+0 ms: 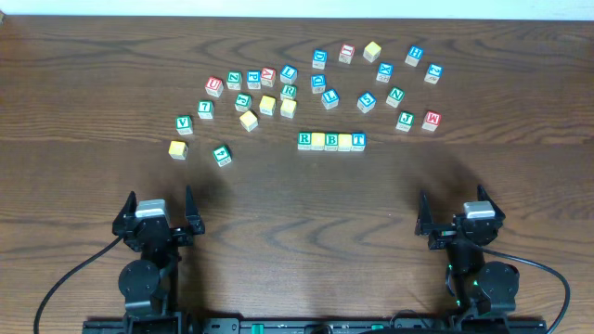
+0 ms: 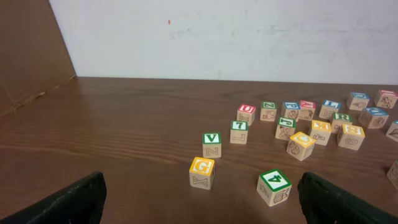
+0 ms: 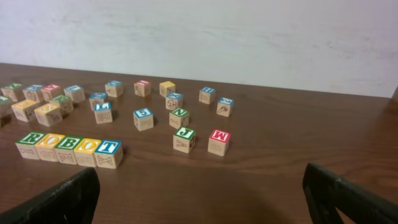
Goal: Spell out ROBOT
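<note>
Five wooden letter cubes stand touching in a straight row at the table's middle, reading ROBOT. In the right wrist view they are the green R (image 3: pixel 29 144), yellow O (image 3: pixel 50 147), green B (image 3: pixel 70 149), yellow O (image 3: pixel 88 152) and blue T (image 3: pixel 108 153). From overhead the row runs from R (image 1: pixel 304 140) to T (image 1: pixel 358 140). My left gripper (image 1: pixel 160 200) hangs open near the front left, far from the row, with nothing between its fingers (image 2: pixel 68 202). My right gripper (image 1: pixel 453 199) is open and empty at the front right, its fingers (image 3: pixel 348 196) spread wide.
Several other lettered cubes lie scattered behind and left of the row. Nearest the left gripper are a yellow G cube (image 2: pixel 202 172), a green 4 cube (image 2: pixel 274 187) and a green V cube (image 2: pixel 212 144). A green J cube (image 3: pixel 185 139) and a red M cube (image 3: pixel 219 142) sit right of the row.
</note>
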